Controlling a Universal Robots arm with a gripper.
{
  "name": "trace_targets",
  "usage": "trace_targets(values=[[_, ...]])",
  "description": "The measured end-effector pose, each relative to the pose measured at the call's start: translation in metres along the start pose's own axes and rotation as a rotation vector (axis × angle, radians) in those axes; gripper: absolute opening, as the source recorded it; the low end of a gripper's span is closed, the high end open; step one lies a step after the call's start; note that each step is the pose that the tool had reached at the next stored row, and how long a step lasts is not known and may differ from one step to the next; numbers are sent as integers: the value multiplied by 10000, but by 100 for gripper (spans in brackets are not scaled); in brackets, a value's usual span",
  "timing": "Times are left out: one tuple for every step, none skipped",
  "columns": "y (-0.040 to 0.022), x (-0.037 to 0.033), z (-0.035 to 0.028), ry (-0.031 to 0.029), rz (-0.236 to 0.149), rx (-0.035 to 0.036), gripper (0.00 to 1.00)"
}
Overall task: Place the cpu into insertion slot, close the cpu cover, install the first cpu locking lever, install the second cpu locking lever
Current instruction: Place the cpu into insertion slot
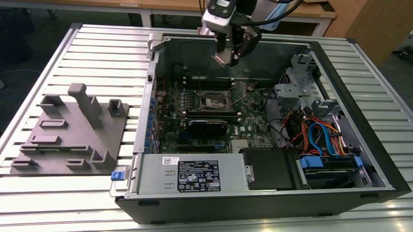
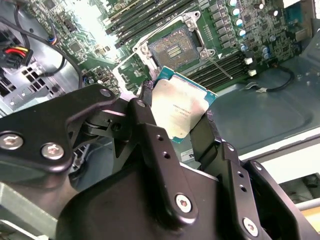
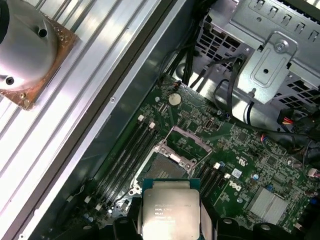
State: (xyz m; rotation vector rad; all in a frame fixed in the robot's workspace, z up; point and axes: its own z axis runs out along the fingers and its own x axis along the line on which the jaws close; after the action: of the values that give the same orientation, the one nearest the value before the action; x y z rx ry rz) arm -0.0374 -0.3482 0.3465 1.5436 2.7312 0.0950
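A black two-fingered gripper (image 2: 179, 114) clamps the cpu (image 2: 182, 110) by two opposite edges, its silver-grey metal top facing the camera with a thin green border around it. Beyond the chip and apart from it lies the insertion slot (image 2: 172, 49), an uncovered dark square socket in a silvery rim on the green motherboard (image 2: 260, 25), with long black memory slots (image 2: 150, 15) on two sides. A thin metal lever (image 2: 220, 65) juts out from one corner of the socket, and red, yellow and black wires (image 2: 15, 50) sit beside the board.
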Motion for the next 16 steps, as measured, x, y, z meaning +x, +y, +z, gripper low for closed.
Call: trace_targets(values=[[0, 0, 2, -7, 138, -3, 54], [0, 0, 4, -16, 294, -8, 54], [0, 0, 6, -25, 458, -12, 54], [0, 0, 8, -34, 622, -16, 54], [0, 0, 11, -40, 736, -19, 54], [-1, 0, 15, -39, 749, -20, 54], [-1, -1, 22, -39, 750, -21, 54], [-2, -1, 32, -39, 751, -18, 54], [-2, -1, 42, -38, 752, -15, 54], [-3, -1, 52, -36, 752, -13, 54], [-4, -1, 61, -35, 752, -11, 54], [-4, -2, 69, -35, 752, -10, 54], [-4, -2, 76, -35, 752, -10, 54], [-4, -2, 82, -35, 751, -9, 54], [-5, -2, 88, -35, 751, -9, 54], [-5, -2, 93, -35, 751, -9, 54]])
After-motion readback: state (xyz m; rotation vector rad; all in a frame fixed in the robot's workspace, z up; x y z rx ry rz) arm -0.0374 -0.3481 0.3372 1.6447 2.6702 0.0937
